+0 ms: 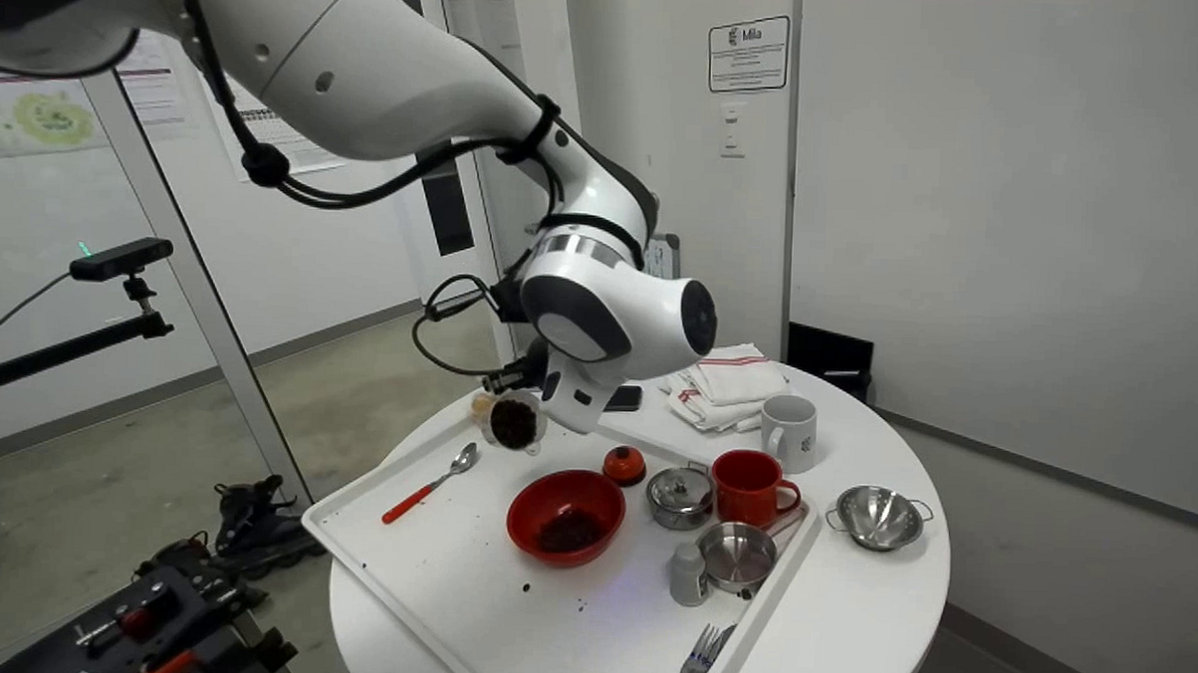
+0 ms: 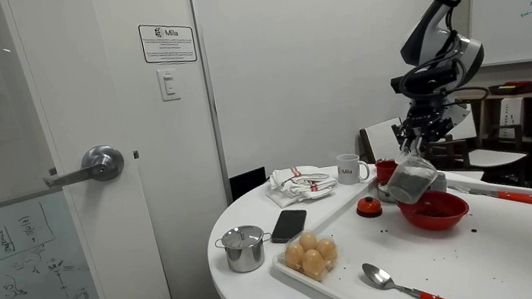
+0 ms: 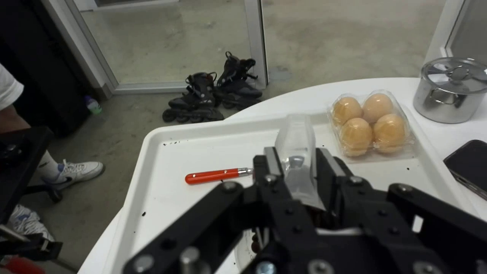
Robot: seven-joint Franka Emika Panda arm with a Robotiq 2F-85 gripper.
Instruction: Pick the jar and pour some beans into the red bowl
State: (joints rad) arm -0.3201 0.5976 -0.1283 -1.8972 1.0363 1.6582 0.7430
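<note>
Wrist view: your gripper [image 3: 300, 161] is loaded. By the red bowl [image 1: 543, 499], aloft and tipped, is the clear jar [image 2: 413, 179] it clamps. Suggest you centre its mouth over the bowl, go low, roll slowly; else beans [image 1: 513, 423] could scatter, I'd guess. Counts: one tray [image 1: 452, 551], one red bowl, two mugs [image 1: 743, 499], one jar, four eggs [image 3: 357, 134].
</note>
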